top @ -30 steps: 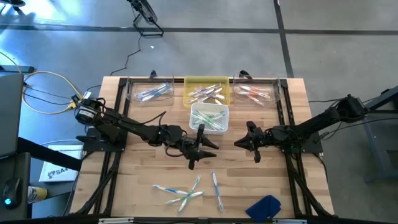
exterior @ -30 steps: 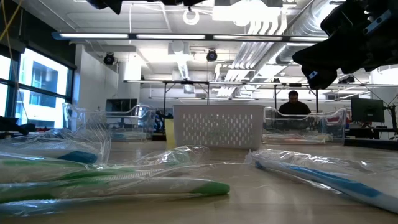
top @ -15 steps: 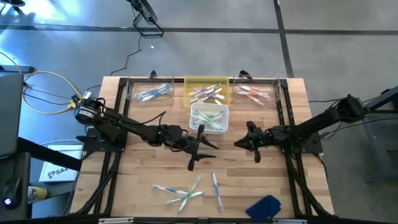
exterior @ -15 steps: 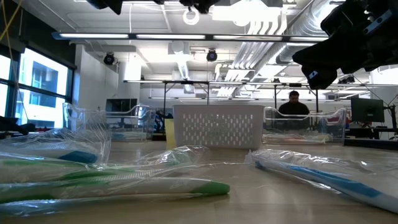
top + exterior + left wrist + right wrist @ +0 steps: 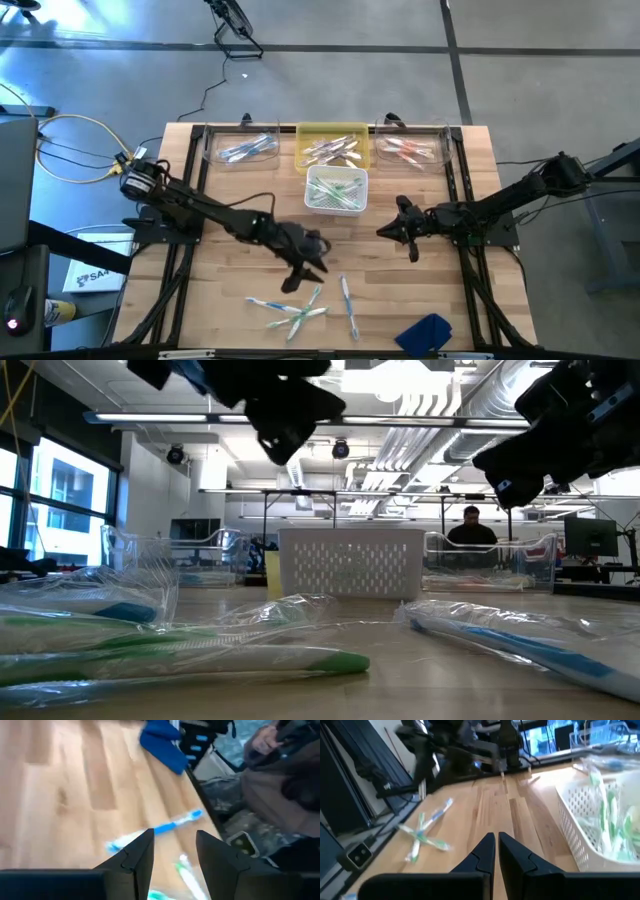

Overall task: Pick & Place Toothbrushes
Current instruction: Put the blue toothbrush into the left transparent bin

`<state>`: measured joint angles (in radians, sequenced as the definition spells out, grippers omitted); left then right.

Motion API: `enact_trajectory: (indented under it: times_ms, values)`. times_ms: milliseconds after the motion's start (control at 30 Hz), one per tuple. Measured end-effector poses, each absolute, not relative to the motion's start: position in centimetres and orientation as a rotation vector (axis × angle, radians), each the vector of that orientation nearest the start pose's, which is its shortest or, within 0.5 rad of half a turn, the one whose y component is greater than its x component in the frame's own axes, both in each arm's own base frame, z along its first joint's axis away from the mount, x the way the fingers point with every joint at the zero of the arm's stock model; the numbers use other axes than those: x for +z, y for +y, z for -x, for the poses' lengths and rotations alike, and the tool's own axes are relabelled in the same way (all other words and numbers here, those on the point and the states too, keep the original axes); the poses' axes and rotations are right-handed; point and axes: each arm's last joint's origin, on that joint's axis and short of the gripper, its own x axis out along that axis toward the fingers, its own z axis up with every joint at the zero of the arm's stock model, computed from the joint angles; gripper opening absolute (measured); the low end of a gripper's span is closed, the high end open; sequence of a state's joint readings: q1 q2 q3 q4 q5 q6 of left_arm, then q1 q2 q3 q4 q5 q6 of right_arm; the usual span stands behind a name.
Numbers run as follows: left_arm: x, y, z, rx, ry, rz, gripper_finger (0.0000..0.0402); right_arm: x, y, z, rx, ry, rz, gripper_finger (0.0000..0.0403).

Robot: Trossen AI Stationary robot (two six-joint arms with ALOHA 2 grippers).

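Note:
Several wrapped toothbrushes lie loose on the wooden table near its front edge: a crossed bunch (image 5: pixel 293 311) and a single blue one (image 5: pixel 346 303). In the low view a green one (image 5: pixel 250 660) and a blue one (image 5: pixel 520 645) lie flat in the foreground. My left gripper (image 5: pixel 303 275) hangs open above the table, just on the far side of the bunch, slanting down toward it; the left wrist view shows nothing between its fingers (image 5: pixel 174 857), with a blue toothbrush (image 5: pixel 170 826) ahead. My right gripper (image 5: pixel 384 230) waits shut at mid-table on the right, clear of the wood (image 5: pixel 495 845).
A white basket (image 5: pixel 337 190) with green toothbrushes stands mid-table. Behind it along the far edge are a clear tray (image 5: pixel 240 148), a yellow tray (image 5: pixel 333 148) and another clear tray (image 5: pixel 410 148), each holding toothbrushes. A blue cloth (image 5: pixel 425 333) lies at the near right corner.
My left gripper has left its place beside the white basket and swung down toward the table's near edge, toward the loose toothbrushes. It has rolled about its own axis and tipped lower, staying open. The toothbrushes lie as before.

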<state>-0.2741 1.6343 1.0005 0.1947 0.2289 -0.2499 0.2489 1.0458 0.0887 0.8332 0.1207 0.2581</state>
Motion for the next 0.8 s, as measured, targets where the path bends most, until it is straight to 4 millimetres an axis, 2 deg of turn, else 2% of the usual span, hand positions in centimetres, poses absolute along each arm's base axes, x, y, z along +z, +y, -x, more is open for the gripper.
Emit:
enact_trajectory:
  times_ms: [67, 167, 333, 400, 467, 667, 800]
  values:
    - [23.1, -11.6, -33.9, -0.445, 0.519, 0.246, 0.0133, 15.2, 3.9, -16.9, 0.108, 0.163, -0.23, 0.0015]
    - [24.7, -13.6, -33.8, -0.466, 0.477, 0.231, 0.011, 15.0, 3.9, -16.8, 0.097, 0.185, -0.224, 0.0015]
    - [27.6, -16.8, -33.3, -0.455, 0.403, 0.089, 0.0058, 14.9, 3.9, -16.8, 0.095, 0.186, -0.224, 0.0015]
    - [28.5, -17.9, -32.8, -0.41, 0.439, 0.032, 0.0031, 14.9, 3.9, -16.8, 0.094, 0.187, -0.228, 0.0015]
    - [28.7, -19.0, -32.0, -0.354, 0.519, -0.029, 0.0009, 14.9, 3.9, -16.8, 0.094, 0.187, -0.228, 0.0015]
    - [29.7, -22.2, -30.3, -0.253, 0.604, -0.169, 0.0003, 14.9, 3.9, -16.8, 0.082, 0.186, -0.231, 0.0015]
    - [28.8, -24.0, -29.5, -0.287, 0.639, -0.203, 0.0002, 14.9, 3.8, -16.8, 0.065, 0.186, -0.231, 0.0015]
